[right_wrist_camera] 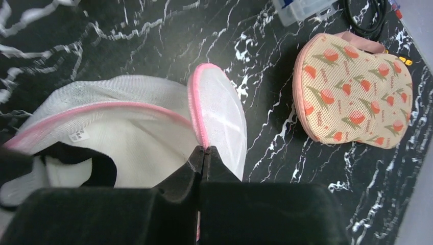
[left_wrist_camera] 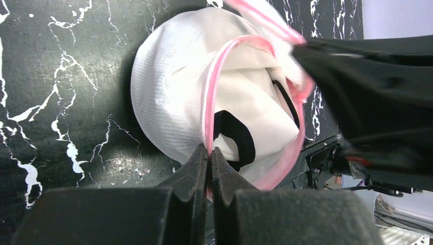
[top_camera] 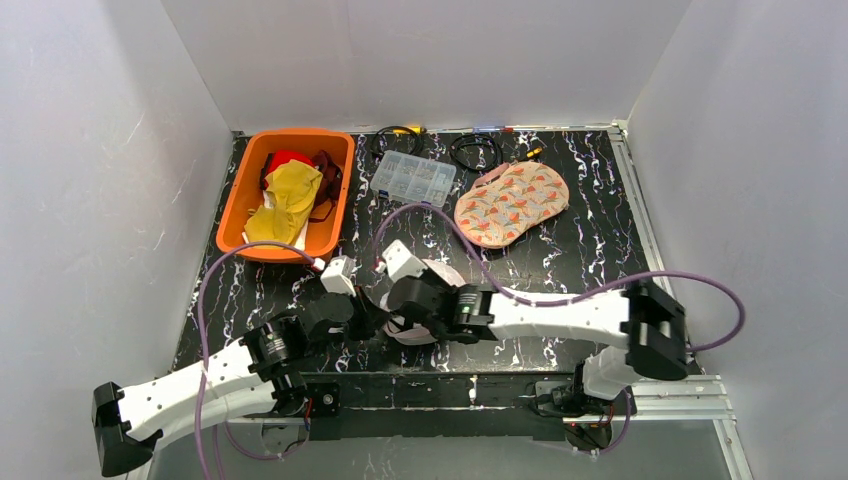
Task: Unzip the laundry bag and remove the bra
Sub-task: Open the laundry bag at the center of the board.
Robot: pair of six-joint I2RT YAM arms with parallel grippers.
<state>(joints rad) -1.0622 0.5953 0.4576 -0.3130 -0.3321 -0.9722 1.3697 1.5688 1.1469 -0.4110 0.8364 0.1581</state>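
Observation:
The white mesh laundry bag (left_wrist_camera: 168, 92) with pink zipper trim lies near the table's front edge, mostly hidden under both wrists in the top view (top_camera: 412, 330). It gapes open. A white bra with black straps (left_wrist_camera: 240, 135) shows inside; it also shows in the right wrist view (right_wrist_camera: 76, 161). My left gripper (left_wrist_camera: 210, 153) is shut on one pink zipper edge. My right gripper (right_wrist_camera: 204, 150) is shut on the other pink edge (right_wrist_camera: 196, 109), holding that flap (right_wrist_camera: 222, 117) up.
An orange basin (top_camera: 288, 195) with yellow and red clothes stands at the back left. A clear parts box (top_camera: 413, 177), black cables (top_camera: 475, 150) and a patterned mesh pouch (top_camera: 512, 202) lie at the back. The pouch also shows in the right wrist view (right_wrist_camera: 355, 94).

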